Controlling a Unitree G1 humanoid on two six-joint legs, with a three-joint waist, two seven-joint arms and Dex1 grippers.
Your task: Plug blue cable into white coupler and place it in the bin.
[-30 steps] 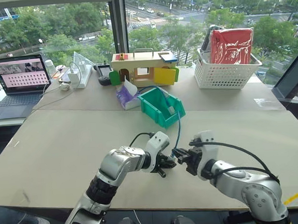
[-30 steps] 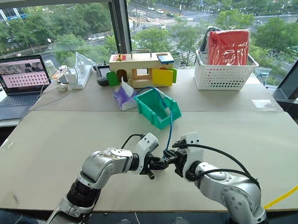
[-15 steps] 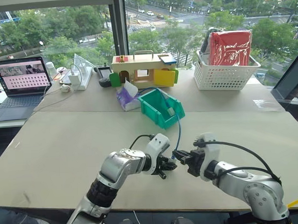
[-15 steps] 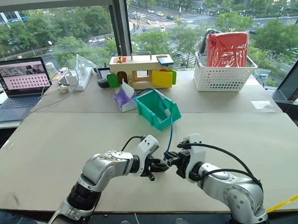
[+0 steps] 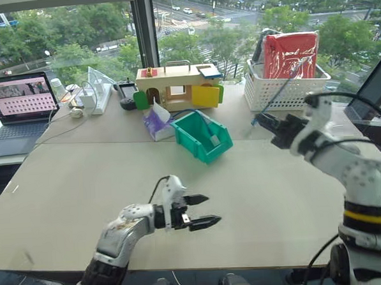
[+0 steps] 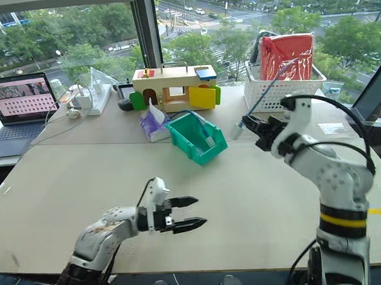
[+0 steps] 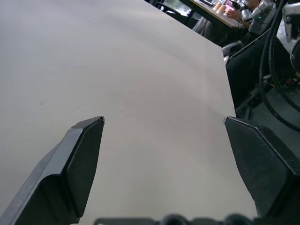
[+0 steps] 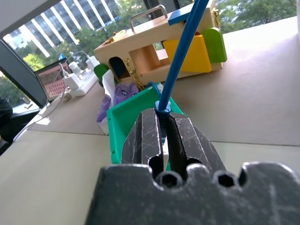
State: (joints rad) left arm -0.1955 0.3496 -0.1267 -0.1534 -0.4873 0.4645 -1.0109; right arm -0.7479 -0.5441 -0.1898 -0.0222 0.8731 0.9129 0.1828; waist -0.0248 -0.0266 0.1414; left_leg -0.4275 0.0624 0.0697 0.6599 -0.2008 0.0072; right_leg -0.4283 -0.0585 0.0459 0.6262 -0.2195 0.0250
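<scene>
My right gripper is raised over the table to the right of the teal bin. It is shut on the plug end of the blue cable, which runs straight up and away from the fingers toward the basket. A small white piece, the white coupler as far as I can tell, sits between the fingers just behind the plug. Low near the table's front edge my left gripper points right, open and empty.
A wooden toy house and a purple tissue pack stand behind the bin. At the back right is a white lattice basket with a red bag. A laptop sits far left.
The left gripper has opened and let go. The right gripper has risen forward and to the right, carrying the cable's end with it. The head view has shifted.
</scene>
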